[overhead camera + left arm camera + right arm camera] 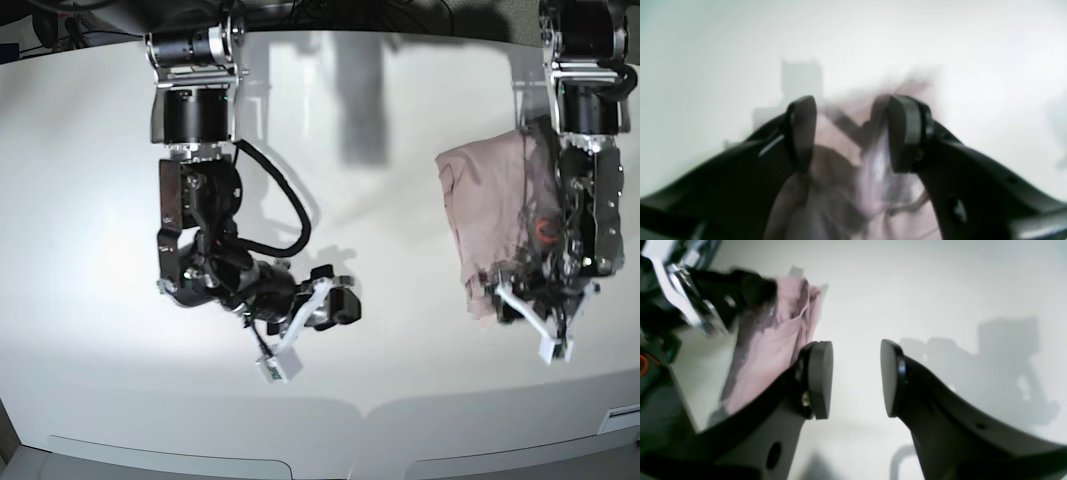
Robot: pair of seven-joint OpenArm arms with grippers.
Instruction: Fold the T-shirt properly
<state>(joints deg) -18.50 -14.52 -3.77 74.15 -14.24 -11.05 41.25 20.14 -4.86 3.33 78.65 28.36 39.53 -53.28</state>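
The dusty-pink T-shirt [487, 215] lies folded on the table beside the arm on the base view's right. My left gripper [527, 300] sits at the shirt's lower end. The left wrist view is blurred, but it shows pink cloth [835, 133] filling the gap between the fingers of that gripper [851, 103], which is part open. In the right wrist view the T-shirt [773, 346] lies at the upper left by the other arm's dark gripper [750, 286]. My right gripper [856, 350] stands open over bare table with nothing between its pads; the base view shows it [340, 300] left of centre, well apart from the shirt.
The white table [420, 400] runs under both arms, and its front edge curves along the bottom of the base view. The right arm's black cable [290, 215] loops beside its forearm. Arm shadows fall on the table at the rear.
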